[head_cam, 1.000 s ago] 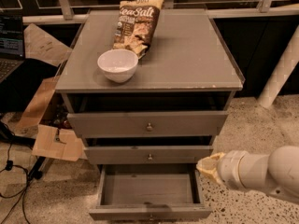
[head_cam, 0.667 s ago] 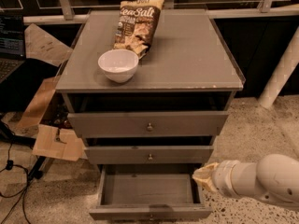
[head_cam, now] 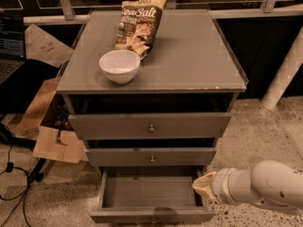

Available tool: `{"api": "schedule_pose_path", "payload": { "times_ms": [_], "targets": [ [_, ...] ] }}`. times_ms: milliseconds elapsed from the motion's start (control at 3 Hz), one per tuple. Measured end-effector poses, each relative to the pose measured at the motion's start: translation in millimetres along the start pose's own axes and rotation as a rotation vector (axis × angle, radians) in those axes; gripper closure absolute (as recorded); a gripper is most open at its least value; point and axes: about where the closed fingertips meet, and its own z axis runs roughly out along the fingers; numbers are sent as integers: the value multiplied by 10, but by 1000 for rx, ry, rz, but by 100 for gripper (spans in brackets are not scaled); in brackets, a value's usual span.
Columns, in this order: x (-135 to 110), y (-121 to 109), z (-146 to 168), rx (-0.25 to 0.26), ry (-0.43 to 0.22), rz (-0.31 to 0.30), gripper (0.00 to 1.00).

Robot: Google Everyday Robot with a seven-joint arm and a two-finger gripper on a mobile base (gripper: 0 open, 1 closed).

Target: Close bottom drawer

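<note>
Bottom drawer [head_cam: 142, 215] is pulled out at the foot of the cabinet [head_cam: 189, 56], with its front panel nearest us and its long axis left-right. The gripper [head_cam: 204, 187] is at the drawer's right wall, behind that panel (closed). We judge the closing push runs toward the cabinet. The bowl [head_cam: 119, 65] is on the cabinet top.

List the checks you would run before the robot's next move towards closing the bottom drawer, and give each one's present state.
1. The bottom drawer is pulled out and needs pushing in: ok.
2. Nothing sticks up out of its inside: ok.
3. The gripper is in front of the front panel, ready to push: not ok. It is by the drawer's right wall.
4. The gripper is touching the drawer: cannot tell.
5. The bowl and chip bag rest on the cabinet top, out of the path: ok.
</note>
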Motion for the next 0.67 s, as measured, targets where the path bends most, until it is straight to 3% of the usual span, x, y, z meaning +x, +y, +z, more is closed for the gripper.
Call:
{"api": "schedule_pose_path", "payload": {
  "times_ms": [333,667],
  "targets": [
    [146,33,137,-3,13,-1,100],
    [455,36,470,-12,25,35,100]
  ]
}}
